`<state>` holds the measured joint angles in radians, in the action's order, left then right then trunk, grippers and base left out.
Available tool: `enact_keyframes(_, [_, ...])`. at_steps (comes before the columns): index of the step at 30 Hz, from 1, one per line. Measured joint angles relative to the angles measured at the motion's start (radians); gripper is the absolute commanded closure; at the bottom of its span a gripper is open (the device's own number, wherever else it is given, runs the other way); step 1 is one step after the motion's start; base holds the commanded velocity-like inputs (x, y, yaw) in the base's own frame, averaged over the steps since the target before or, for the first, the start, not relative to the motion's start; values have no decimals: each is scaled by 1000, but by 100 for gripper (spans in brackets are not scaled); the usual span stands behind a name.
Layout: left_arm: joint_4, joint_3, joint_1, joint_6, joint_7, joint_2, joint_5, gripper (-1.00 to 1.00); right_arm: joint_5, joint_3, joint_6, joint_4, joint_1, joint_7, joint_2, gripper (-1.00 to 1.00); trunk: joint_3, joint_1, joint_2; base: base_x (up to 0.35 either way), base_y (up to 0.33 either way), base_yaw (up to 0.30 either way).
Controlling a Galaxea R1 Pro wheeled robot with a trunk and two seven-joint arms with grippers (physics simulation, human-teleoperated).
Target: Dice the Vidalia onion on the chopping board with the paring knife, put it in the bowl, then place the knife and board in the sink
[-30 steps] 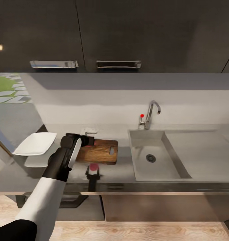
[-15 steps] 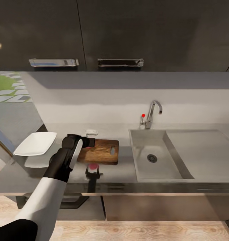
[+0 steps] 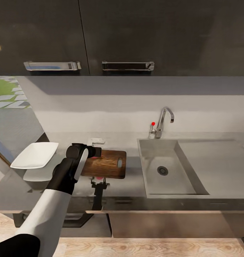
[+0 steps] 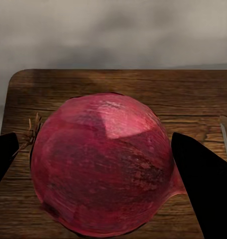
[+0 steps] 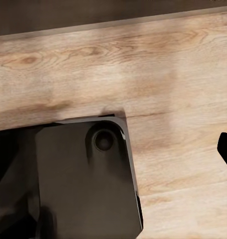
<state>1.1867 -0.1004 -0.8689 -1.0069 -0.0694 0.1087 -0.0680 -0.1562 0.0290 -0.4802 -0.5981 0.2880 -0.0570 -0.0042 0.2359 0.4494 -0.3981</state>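
A red-purple onion [image 4: 101, 169] sits between the two black fingers of my left gripper [image 4: 93, 147], which is open around it just over the dark brown chopping board [image 4: 113, 82]. From the head camera, the left gripper [image 3: 95, 151] hovers over the left end of the chopping board [image 3: 109, 164], whose slot handle points toward the sink [image 3: 155, 146]. A grey sliver [image 4: 226, 137] at the board's edge is this slot handle. The white bowl [image 3: 35, 155] rests on the countertop [image 3: 132, 182], left of my arm. My right gripper [image 5: 225, 149] hangs open over wooden floor.
An angular chrome tap [image 3: 164, 121] with a red knob stands behind the basin, and a flat drainboard [image 3: 222, 160] stretches to its right. A small white object [image 3: 96, 141] lies behind the board. Dark wall cabinets [image 3: 122, 35] hang above. My dark base [image 5: 83, 179] is below the right wrist.
The left gripper has opened and the onion has come down toward the board, and its reflection in the counter has shrunk. The head view has shifted a little.
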Motion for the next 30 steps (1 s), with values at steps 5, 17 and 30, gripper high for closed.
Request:
enact_keyframes(5, [0,-2,1,0,0,0,0,100,0,0,0,0,0,0,0,-100,0,0,0,0,0,0])
enact_keyframes(17, [-4,-8,5,0,0,0,0,100,0,0,0,0,0,0,0,-100,6,0,0,0,0,0])
enact_keyframes(30, [-9,-11,5,0,0,11,0,100,0,0,0,0,0,0,0,-100,18,0,0,0,-41,0])
